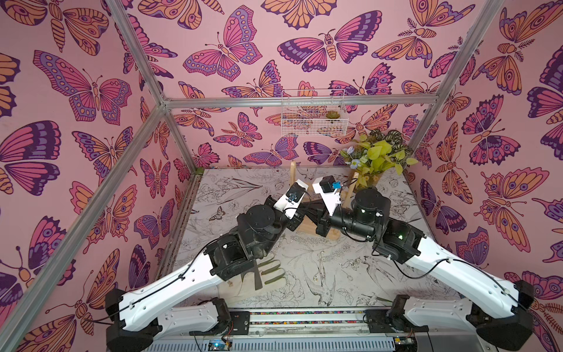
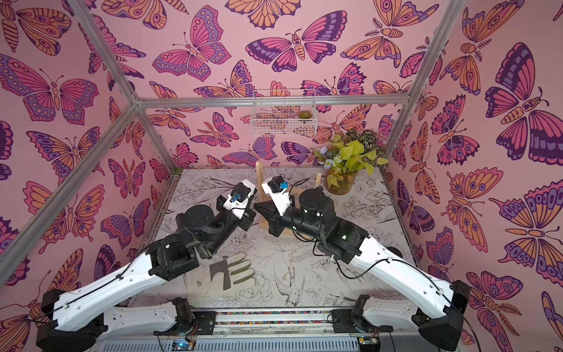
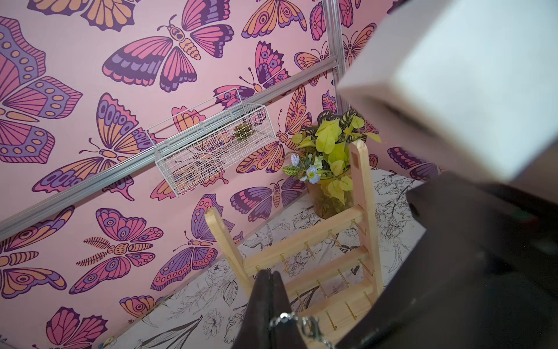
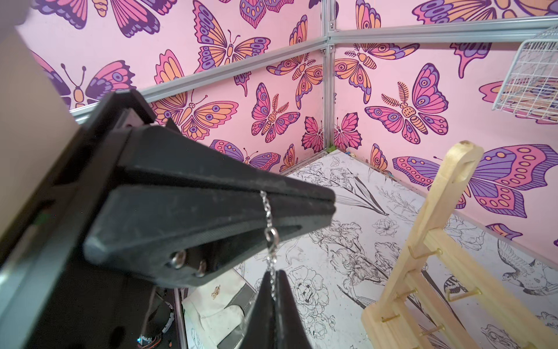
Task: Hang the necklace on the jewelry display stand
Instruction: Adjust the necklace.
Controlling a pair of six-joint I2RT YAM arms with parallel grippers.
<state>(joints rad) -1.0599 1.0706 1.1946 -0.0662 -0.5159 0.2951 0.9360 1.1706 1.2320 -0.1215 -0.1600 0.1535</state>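
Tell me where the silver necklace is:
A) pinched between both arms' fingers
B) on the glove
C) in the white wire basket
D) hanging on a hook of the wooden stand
A: in the right wrist view the necklace runs from the shut left fingers to the shut right fingers, apart from the jewelry display stand.

I work in a staged lab booth. Around my table (image 1: 304, 253), butterfly-print panels (image 1: 213, 55) hang on a bare aluminium frame (image 1: 231, 102), and my arms (image 1: 170, 286) bolt to a rail (image 1: 304, 318) at its near edge.
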